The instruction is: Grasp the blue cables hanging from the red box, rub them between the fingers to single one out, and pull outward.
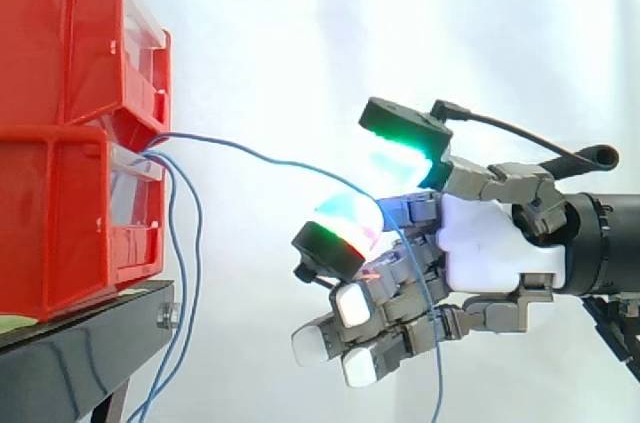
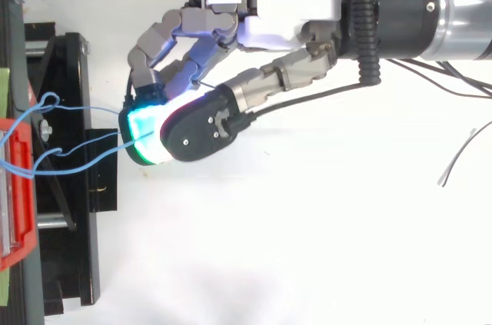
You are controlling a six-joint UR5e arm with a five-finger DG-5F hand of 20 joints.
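White curtain hangs behind everything, and at the far side from me the red bins sit stacked one on the other on a black stand. The blue cables come out of the gap between the upper and the lower bin, at the front edge that faces me. Most of them drop straight down just in front of the bins, past the edge of the stand and out of the bottom of the side view. One strand leaves the same gap and runs away from the bins in a shallow arc to my hand, which is held well clear of the bins at about the height of the lower one.

My fingers are curled, and two glowing pads, green and cyan, are pressed together on that strand; past the pinch it falls loosely across my palm and down. From above, three blue lines lead from the bins toward the pads, and I cannot tell whether all are caught or just one.
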